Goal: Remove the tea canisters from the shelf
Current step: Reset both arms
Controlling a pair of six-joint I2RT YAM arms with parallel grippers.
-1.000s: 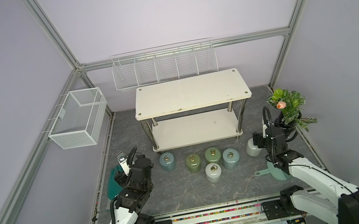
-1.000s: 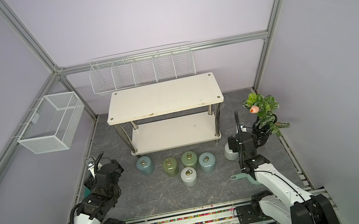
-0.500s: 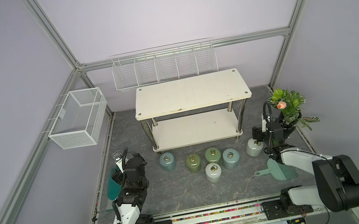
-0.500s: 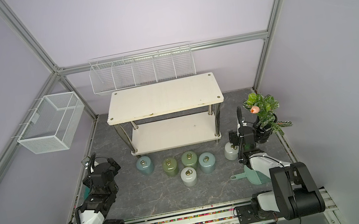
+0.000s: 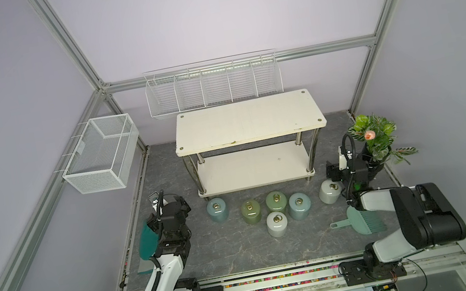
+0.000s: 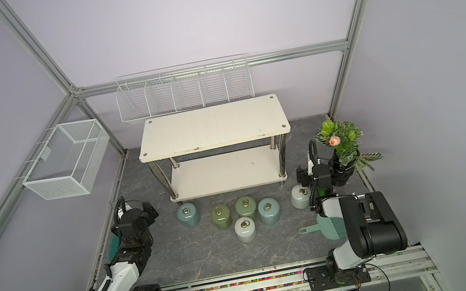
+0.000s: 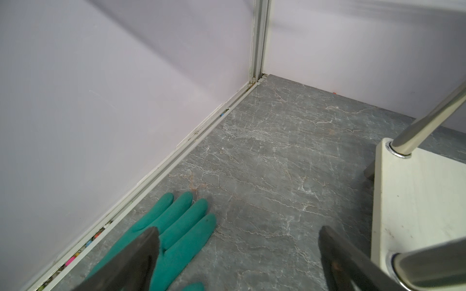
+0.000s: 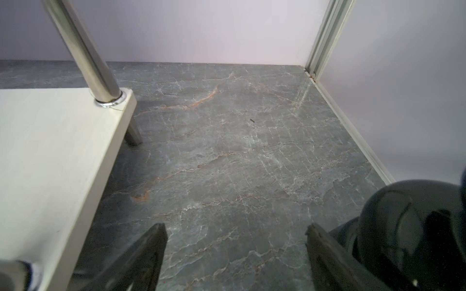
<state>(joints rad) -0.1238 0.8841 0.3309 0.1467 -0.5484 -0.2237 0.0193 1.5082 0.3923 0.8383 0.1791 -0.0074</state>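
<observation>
Several tea canisters stand on the grey floor in front of the shelf (image 5: 248,119) (image 6: 212,127), both boards of which are bare. From left I see pale blue (image 5: 217,214), green (image 5: 250,211), green (image 5: 276,202) with a white one in front, pale blue (image 5: 299,205) and white (image 5: 329,191). My left gripper (image 5: 180,205) (image 7: 238,231) hangs open over bare floor, left of the shelf's lower board (image 7: 416,201). My right gripper (image 5: 333,172) (image 8: 235,228) is open and holds nothing, just behind the right white canister (image 6: 300,196), beside the board's corner (image 8: 50,151).
A teal glove (image 7: 176,226) (image 5: 146,240) lies by the left wall under my left arm. A black vase (image 8: 408,221) with a plant (image 5: 373,142) stands right of my right gripper. A green hand brush lies front right. White wire baskets (image 5: 102,153) hang on the walls.
My right arm has folded back toward its base, its gripper staying by the white canister. My left arm has come down a little near the left wall. The canisters have not moved.
</observation>
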